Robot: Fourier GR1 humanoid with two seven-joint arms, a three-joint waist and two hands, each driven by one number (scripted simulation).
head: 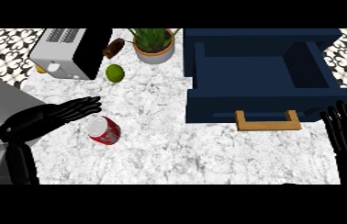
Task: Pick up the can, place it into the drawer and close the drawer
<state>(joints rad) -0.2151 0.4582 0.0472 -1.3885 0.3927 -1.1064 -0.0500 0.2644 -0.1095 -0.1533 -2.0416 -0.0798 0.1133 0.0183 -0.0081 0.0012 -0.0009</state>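
Observation:
A red can (pixel 104 130) stands upright on the marble counter (pixel 163 145), its pale top facing up. My left hand (pixel 51 117) comes in from the left edge with fingers stretched toward the can, their tips just above and left of it, not touching it. The dark blue drawer (pixel 254 64) stands pulled open at the right, with nothing seen inside and a wooden handle (pixel 267 120) on its front. My right hand (pixel 335 126) rests at the right edge, fingers up and straight, beside the drawer's front corner.
A toaster (pixel 68 53) stands at the back left. A green lime (pixel 115 73) lies to the right of it. A potted plant (pixel 154 44) sits at the back middle, with a brown object (pixel 113 47) to its left.

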